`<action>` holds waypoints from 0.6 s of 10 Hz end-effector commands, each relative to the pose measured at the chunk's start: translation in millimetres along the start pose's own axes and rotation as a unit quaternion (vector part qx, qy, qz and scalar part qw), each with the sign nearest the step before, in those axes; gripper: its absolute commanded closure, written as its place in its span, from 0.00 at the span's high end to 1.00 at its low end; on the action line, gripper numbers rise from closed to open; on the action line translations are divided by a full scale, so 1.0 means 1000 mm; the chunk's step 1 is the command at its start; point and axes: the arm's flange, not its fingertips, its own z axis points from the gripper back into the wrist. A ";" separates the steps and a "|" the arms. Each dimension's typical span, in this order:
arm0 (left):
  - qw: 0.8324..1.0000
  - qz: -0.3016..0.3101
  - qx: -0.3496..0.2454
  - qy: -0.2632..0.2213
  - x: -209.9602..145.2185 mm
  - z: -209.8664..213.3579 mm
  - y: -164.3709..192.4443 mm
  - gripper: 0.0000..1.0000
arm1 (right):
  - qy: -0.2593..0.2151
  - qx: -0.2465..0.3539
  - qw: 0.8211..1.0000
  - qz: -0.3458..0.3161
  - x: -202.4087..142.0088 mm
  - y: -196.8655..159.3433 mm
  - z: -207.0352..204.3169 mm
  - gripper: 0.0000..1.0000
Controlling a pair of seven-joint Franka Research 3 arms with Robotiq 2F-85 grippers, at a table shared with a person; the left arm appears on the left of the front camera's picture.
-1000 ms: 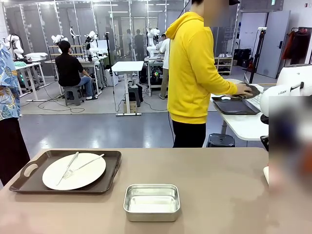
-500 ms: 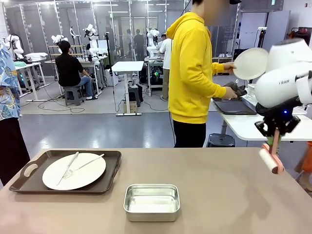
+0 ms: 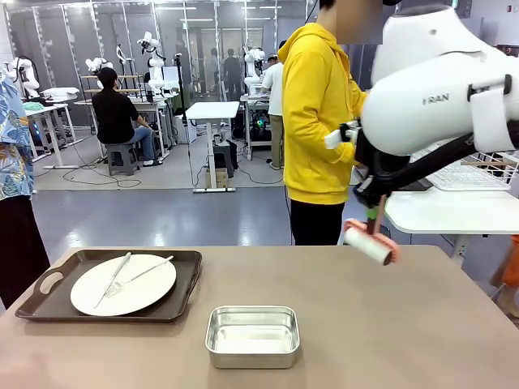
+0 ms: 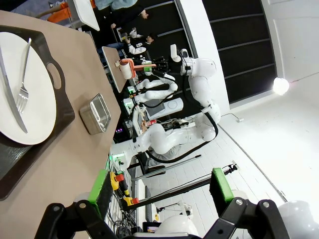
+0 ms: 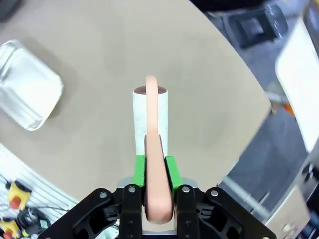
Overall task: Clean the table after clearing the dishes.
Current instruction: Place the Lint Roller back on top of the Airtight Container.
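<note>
Jaws of the right gripper (image 5: 154,167) clamp a lint roller (image 5: 150,115) above the tabletop (image 3: 365,332), those of the left gripper (image 4: 159,186) stand apart, and cleaning looks in hand with the tray (image 3: 191,274) uncleared, so next the roll must come down flat.

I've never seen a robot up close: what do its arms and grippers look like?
The right arm is a rounded white shell with grey lettering and a black joint. Both the left gripper and right gripper are black with green finger pads.

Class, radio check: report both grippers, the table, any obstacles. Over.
Right gripper: jaws shut on lint roller, over table. Left gripper: jaws open. Tray with plate, steel pan on table, uncleared.
</note>
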 end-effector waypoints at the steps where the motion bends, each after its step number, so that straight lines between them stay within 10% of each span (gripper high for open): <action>1: 1.000 -0.008 0.006 -0.006 -0.003 -0.002 -0.004 1.00 | 0.006 0.035 0.992 0.123 0.016 0.042 0.007 0.21; 6: 1.000 -0.008 0.006 -0.006 -0.003 -0.002 -0.004 1.00 | -0.022 0.041 0.958 0.282 0.041 0.156 0.011 0.21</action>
